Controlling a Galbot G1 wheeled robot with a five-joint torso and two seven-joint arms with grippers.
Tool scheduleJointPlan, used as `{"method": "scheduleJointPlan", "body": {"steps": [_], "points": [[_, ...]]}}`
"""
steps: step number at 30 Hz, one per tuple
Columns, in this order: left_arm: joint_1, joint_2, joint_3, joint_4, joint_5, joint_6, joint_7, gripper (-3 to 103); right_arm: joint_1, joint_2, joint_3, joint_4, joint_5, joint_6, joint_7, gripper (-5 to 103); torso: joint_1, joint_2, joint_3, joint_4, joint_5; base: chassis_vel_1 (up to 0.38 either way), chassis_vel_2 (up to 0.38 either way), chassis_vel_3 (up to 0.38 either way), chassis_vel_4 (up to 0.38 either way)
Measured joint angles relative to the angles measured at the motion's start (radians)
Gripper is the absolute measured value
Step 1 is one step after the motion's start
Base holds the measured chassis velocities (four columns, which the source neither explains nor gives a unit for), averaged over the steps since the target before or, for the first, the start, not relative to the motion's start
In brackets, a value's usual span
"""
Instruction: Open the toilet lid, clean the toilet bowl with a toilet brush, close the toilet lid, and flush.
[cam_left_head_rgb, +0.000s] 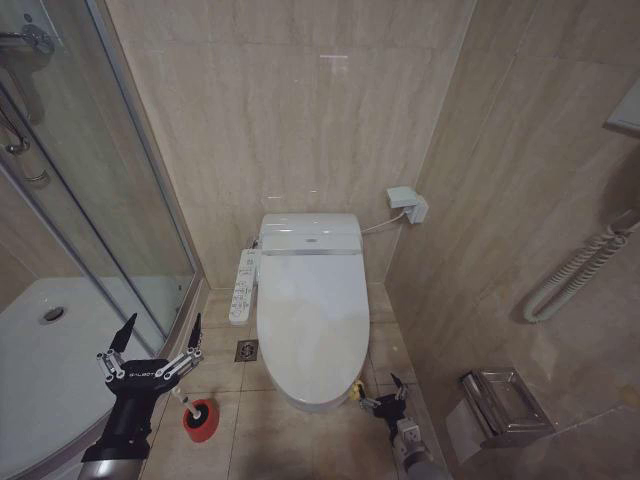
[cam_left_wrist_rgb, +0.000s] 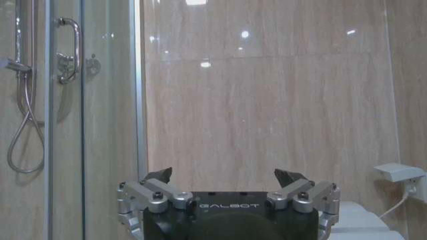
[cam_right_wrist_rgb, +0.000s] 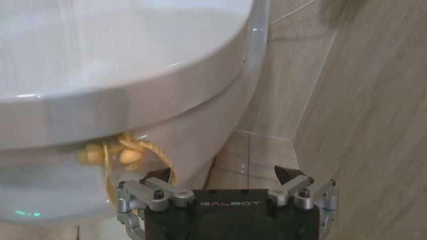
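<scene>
right wrist view: yellow cord loop, perhaps beaded

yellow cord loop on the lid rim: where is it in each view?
Head view: yellow cord loop at the front rim of the closed toilet lid, just ahead of the right gripper.
Left wrist view: not in it.
Right wrist view: loop hangs under the lid rim.
Shared landmark: the toilet lid.

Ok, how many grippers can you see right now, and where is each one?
2. The left gripper is raised, open, over the floor between the shower tray and the toilet lid. The right gripper sits low, open, at the lid's front rim by the yellow cord loop.
</scene>
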Motion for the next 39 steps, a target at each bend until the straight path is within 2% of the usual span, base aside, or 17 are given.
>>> {"method": "scheduleJointPlan", "body": {"steps": [15,16,21,22,29,30,37,38,39], "points": [[0.0,0.0,0.0,0.0,0.0,0.0,0.0,100,0.009,0.013,-0.005,-0.017,0.004,0.023,0.0,103,0.0,0.0,0.0,0.0,-0.0001,0.0,0.0,0.0,0.0],[0.0,0.0,0.0,0.0,0.0,0.0,0.0,100,0.009,0.015,-0.005,-0.02,0.004,0.03,-0.001,79,0.0,0.0,0.0,0.0001,0.0,0.0,0.0,0.0,0.0],[0.0,0.0,0.0,0.0,0.0,0.0,0.0,100,0.007,0.018,-0.011,-0.027,0.002,0.047,-0.002,79,0.0,0.0,0.0,0.0003,0.0002,0.0,0.0,0.0,0.0],[0.0,0.0,0.0,0.0,0.0,0.0,0.0,100,0.006,0.018,-0.011,-0.026,0.002,0.047,-0.002,51,0.0,0.0,0.0,0.0003,0.0003,0.0,0.0,0.0,0.0],[0.0,0.0,0.0,0.0,0.0,0.0,0.0,100,-0.001,0.018,-0.006,-0.02,0.003,0.058,-0.004,51,0.0,0.0,0.0,0.0,0.0002,0.0,0.0,0.0,0.0],[0.0,0.0,0.0,0.0,0.0,0.0,0.0,100,-0.005,0.017,-0.004,-0.015,0.005,0.059,-0.004,25,0.0,0.0,0.0,0.0001,0.0002,0.0,0.0,0.0,0.0],[0.0,0.0,0.0,0.0,0.0,0.0,0.0,100,-0.024,0.007,0.003,0.015,0.016,0.062,0.001,25,0.0,0.0,0.0,0.0,0.0002,0.0,0.0,0.0,0.0],[0.0,0.0,0.0,0.0,0.0,0.0,0.0,100,-0.028,0.004,0.005,0.025,0.021,0.062,0.002,2,0.0,0.0,0.0,0.0,0.0002,0.0,0.0,0.0,0.0],[0.0,0.0,0.0,0.0,0.0,0.0,0.0,100,-0.032,0.001,0.007,0.037,0.026,0.062,0.003,2,0.0,0.0,0.0,0.0,0.0002,0.0,0.0,0.0,0.0]]}}
